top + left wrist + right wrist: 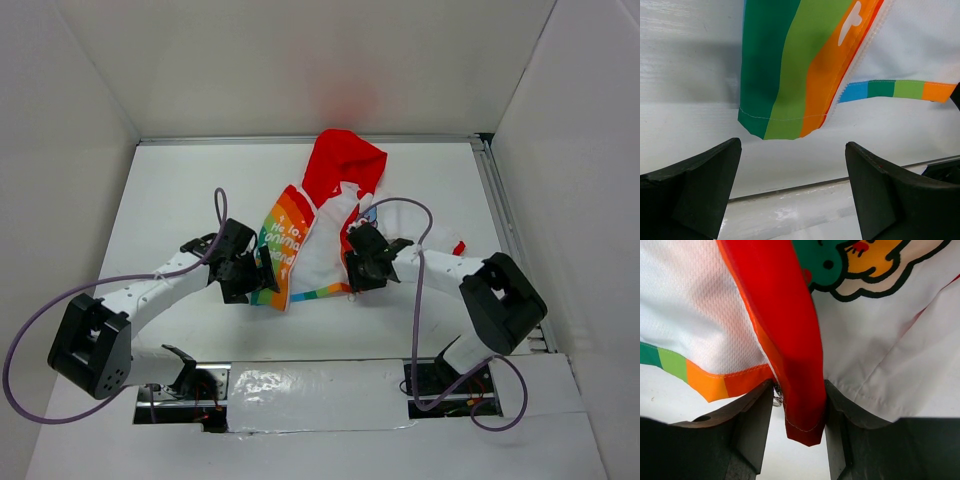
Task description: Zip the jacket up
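Step in hand: getting hold of both bottom corners. The small soft fabric jacket with rainbow stripes, a red hood and white lining (318, 255) lies open and nothing is zipped yet.

Right hand: the right hand (798, 392) has a black finger on either side of the red front edge strip (790, 340), right at its bottom tip and tight against it. Whether that is a firm clamp, I cannot tell.

Small detail: a tiny metal piece (777, 399) peeks out beside the red strip, possibly zipper hardware, too small to be sure.

Left hand: the left hand (792, 147) is wide open and holds nothing. It hovers just short of the rainbow-striped front panel (785, 75), whose hem is ahead of the fingers, not between them.

Next move calls for: in my judgement, the left hand goes forward to take the panel's bottom corner by the white zipper teeth (866, 42). Then the two edges come together so the zipper ends can mate at the hem. It's fiddly work on limp cloth.

Where the jacket is: mid-way across the white bench (180, 190), between the two arms, with the red hood (345, 160) pointing away from them.

How it looks: spread open with the mesh-like white lining up and the left panel folded over, showing green, lime and orange stripes. A rainbow hem band (895, 90) runs along the bottom and a cartoon character print (865, 265) sits near the right hand.
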You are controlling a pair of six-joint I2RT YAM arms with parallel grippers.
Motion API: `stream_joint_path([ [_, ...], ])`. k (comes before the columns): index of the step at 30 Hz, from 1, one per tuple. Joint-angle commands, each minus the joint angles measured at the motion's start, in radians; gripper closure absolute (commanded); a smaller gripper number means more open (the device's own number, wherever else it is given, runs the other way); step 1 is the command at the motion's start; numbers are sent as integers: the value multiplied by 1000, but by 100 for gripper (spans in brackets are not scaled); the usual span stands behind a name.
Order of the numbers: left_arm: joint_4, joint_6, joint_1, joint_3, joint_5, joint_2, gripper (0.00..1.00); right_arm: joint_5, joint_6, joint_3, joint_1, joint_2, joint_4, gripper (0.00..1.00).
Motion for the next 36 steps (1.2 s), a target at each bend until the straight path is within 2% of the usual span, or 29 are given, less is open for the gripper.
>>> stream_joint_path([
  [1,1,15,-2,1,-8,-29,3,19,16,33,18,-22,13,50],
  [8,0,16,-2,-8,-6,-41,3,37,33,32,24,-87,4,49],
  [13,6,15,-3,-14,-2,-55,3,80,25,35,23,-142,-21,38],
  [16,6,15,-5,-17,-2,-58,3,91,24,39,24,-147,-25,38],
  [21,10,13,-5,-25,-2,-53,3,45,-18,44,55,-96,-2,42],
  [29,6,13,-2,-20,-8,-50,4,54,4,59,50,19,-1,46],
  [32,3,12,-2,-24,-9,-50,5,60,8,59,47,42,8,57],
  [33,1,10,-2,-25,-11,-47,5,60,13,56,46,42,14,65],
  [36,6,10,-2,-25,-5,-44,5,46,16,53,46,24,21,67],
])
